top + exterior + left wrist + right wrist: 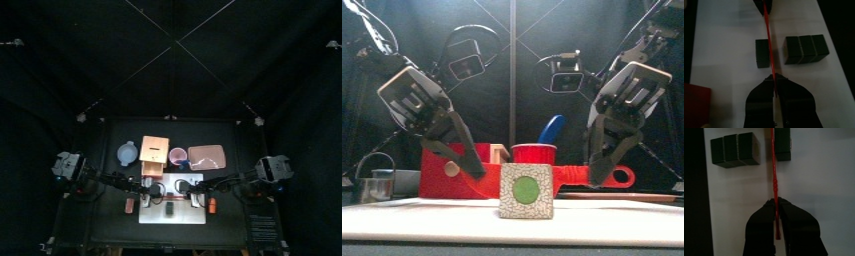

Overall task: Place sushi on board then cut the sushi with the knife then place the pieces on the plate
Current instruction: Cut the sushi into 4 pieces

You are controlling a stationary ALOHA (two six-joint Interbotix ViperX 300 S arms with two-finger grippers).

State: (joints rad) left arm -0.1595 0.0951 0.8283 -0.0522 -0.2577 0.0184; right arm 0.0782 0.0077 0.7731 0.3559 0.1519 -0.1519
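Left claw [774, 80], right claw [775, 203], each clamped on an end of the red knife [767, 40], I see it lying between far sushi piece [763, 53] and near roll [805, 49], on board [724, 50]

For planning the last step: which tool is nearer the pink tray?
Right. The right tool, holding the knife, is just before the tray at the board's right; the left tool, at its left, is farther.
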